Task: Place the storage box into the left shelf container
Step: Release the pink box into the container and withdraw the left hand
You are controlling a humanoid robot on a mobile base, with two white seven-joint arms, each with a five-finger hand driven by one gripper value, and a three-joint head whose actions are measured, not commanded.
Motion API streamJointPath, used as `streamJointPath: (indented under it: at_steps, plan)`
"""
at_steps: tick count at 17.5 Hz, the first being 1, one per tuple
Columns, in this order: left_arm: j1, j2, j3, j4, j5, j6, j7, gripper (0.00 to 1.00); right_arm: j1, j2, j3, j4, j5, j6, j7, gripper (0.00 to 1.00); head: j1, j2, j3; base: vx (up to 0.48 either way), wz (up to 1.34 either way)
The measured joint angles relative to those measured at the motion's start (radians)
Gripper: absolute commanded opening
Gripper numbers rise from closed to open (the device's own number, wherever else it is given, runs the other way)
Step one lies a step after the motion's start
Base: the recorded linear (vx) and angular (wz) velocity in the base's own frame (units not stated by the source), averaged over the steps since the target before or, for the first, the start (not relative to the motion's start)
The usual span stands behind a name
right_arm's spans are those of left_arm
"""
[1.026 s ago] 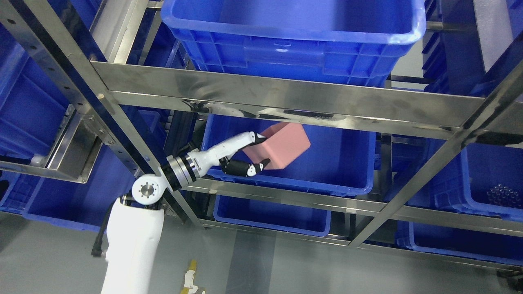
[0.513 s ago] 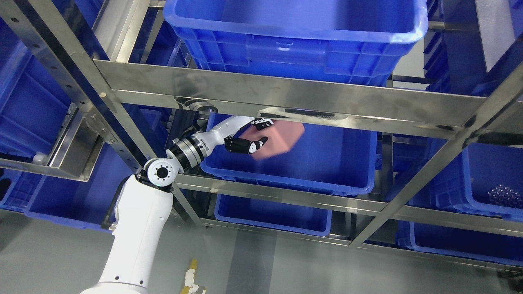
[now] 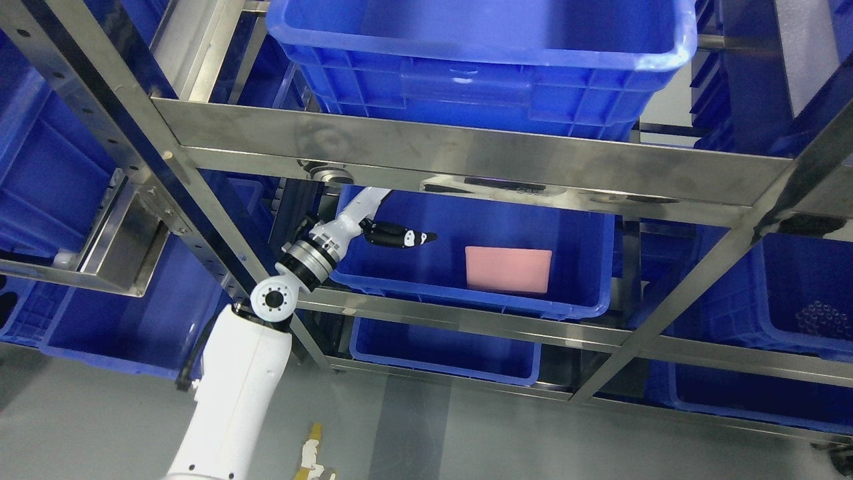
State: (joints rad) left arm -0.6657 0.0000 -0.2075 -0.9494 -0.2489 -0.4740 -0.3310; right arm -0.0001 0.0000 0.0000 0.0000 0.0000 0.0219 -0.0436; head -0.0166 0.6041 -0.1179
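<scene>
A pink storage box (image 3: 508, 269) lies flat on the floor of the blue container (image 3: 573, 308) on the middle shelf, toward its right side. My left hand (image 3: 393, 227) hovers over the container's left part, well apart from the box and holding nothing. Its thumb (image 3: 405, 238) sticks out to the right; the other fingers are hidden behind the steel crossbar (image 3: 466, 157). The white left arm (image 3: 233, 393) rises from the lower left.
Steel shelf frame bars cross the view, with a diagonal post (image 3: 700, 280) at right. Another blue bin (image 3: 480, 53) sits on the shelf above, one (image 3: 446, 350) below, and more to both sides. A right bin holds dark round items (image 3: 823, 317).
The left hand let go of the pink box, which dropped from a tilted hold to lie flat in the container. The hand drew back to the left and up.
</scene>
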Motion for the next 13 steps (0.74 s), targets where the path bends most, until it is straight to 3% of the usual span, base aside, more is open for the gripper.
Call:
streamJointPath:
  at_steps: [3, 6, 13]
  plan:
    - [0.134, 0.000, -0.003, -0.109, 0.153, 0.034, 0.182, 1.00, 0.000, 0.000, 0.000, 0.000, 0.000, 0.000, 0.000, 1.00, 0.0000, 0.000, 0.000, 0.000, 0.00]
    - [0.259, 0.000, 0.003, -0.230, 0.263, 0.092, 0.264, 1.00, 0.000, 0.000, 0.000, 0.000, 0.000, 0.000, 0.000, 1.00, 0.0000, 0.000, 0.000, 0.000, 0.00]
    - [0.415, 0.000, 0.045, -0.441, 0.371, 0.219, 0.304, 1.00, 0.000, 0.000, 0.000, 0.000, 0.000, 0.000, 0.000, 1.00, 0.0000, 0.000, 0.000, 0.000, 0.00]
